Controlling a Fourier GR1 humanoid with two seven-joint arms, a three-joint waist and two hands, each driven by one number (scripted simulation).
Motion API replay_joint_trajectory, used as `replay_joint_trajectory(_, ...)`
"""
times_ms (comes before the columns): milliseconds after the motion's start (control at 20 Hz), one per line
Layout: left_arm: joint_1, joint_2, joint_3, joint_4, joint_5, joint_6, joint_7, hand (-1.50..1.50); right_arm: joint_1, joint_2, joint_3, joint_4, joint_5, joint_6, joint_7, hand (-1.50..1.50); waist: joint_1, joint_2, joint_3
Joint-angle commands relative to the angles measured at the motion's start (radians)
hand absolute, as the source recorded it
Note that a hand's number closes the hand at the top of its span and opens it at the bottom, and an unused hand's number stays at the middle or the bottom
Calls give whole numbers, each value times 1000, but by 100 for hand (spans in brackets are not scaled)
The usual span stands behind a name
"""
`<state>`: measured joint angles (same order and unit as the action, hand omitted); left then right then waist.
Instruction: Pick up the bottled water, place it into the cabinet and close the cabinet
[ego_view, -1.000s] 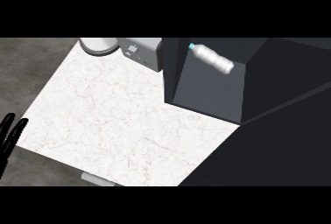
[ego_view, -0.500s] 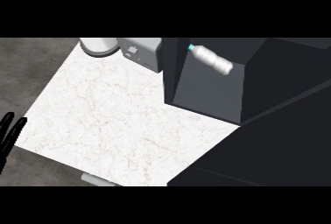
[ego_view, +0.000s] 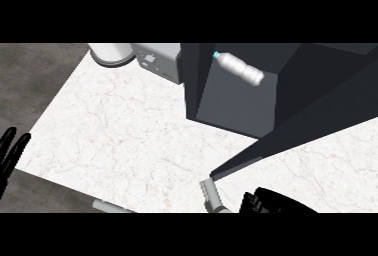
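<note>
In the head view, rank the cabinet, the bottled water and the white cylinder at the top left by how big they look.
1. Cabinet, by far the largest.
2 and 3. White cylinder and bottled water look about alike. The cylinder is cut off by the view's top edge, so I won't rank them.

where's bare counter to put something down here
The widest bare patch is the marble counter between the left hand and the cabinet. A smaller patch lies right of the open door. It is crowded at the top by the white cylinder and grey box.
</note>
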<state>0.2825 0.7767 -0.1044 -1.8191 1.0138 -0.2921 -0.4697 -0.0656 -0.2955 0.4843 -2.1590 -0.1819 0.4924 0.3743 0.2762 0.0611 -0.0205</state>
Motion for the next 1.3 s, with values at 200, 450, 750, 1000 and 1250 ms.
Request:
replay_joint_trajectory(200,6,1,9,32,12,-12,5,-150,-283,187,-53,275,5,-131,148,150,-16,-12,7)
replay_joint_trajectory(450,18,8,32,55,22,-23,0,-150,-485,290,-157,458,110,-295,172,150,-39,-20,11)
replay_joint_trajectory(750,30,-16,23,60,14,-28,-14,-150,-730,294,-267,705,126,-475,145,150,-55,-18,14)
replay_joint_trajectory(1000,36,-8,50,72,25,-49,-23,-150,-835,295,-324,852,86,-584,117,150,-66,-18,17)
replay_joint_trajectory(1250,42,-22,45,90,24,-54,-26,-150,-880,296,-332,904,5,-668,95,-150,-83,-18,17)
